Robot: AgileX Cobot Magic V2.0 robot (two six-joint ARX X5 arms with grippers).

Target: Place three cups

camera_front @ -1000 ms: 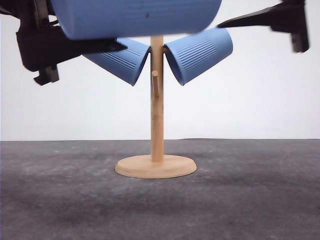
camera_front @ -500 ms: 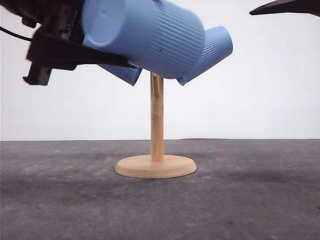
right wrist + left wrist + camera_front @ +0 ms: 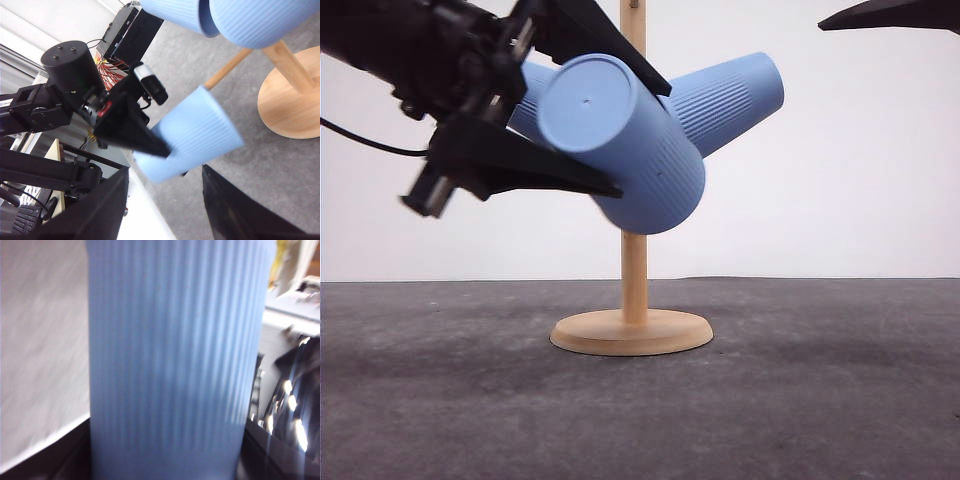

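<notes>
Front view: the left gripper [image 3: 582, 110], black and two-fingered, gripped a light-blue, ribbed, tapered plastic cup [image 3: 625, 150] between its upper and lower fingers. The cup was tilted, its flat round base turned toward the camera and its mouth angled down toward the upright post of a pale wooden stand with a round base [image 3: 632, 332]. The held cup overlapped the post in this view; contact between the two cannot be judged. A second light-blue ribbed cup [image 3: 732, 95] hung on the right side of the stand, its base pointing up and outward. Part of a third light-blue cup [image 3: 528, 100] showed behind the left gripper. The stand rested on a dark grey table surface [image 3: 820, 400].

Right wrist view: the right gripper [image 3: 165, 212] was held apart from the stand, its dark fingers spread wide with nothing between them.

Left wrist view: the ribbed wall of the held cup appeared blurred between the fingers.
</notes>
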